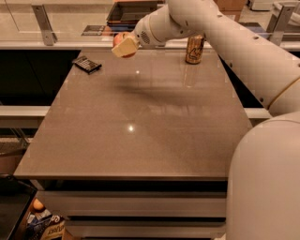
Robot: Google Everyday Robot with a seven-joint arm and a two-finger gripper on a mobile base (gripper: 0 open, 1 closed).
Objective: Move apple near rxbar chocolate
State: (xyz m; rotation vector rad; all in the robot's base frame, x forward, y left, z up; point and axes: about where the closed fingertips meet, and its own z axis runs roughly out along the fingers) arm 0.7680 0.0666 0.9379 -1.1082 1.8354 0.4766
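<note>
My gripper (123,46) hangs above the far middle of the table, shut on the red-orange apple (119,37), of which only parts show behind the pale fingers (124,47). The rxbar chocolate (87,64), a flat dark wrapper, lies on the table's far left corner, to the left of and below the gripper. The apple is held clear of the tabletop, apart from the bar.
A gold-brown drink can (194,48) stands at the far right of the brown table (140,122). My white arm (234,51) reaches in from the right. A dark tray (131,10) sits on the counter behind. Bags lie on the floor at the lower left (42,224).
</note>
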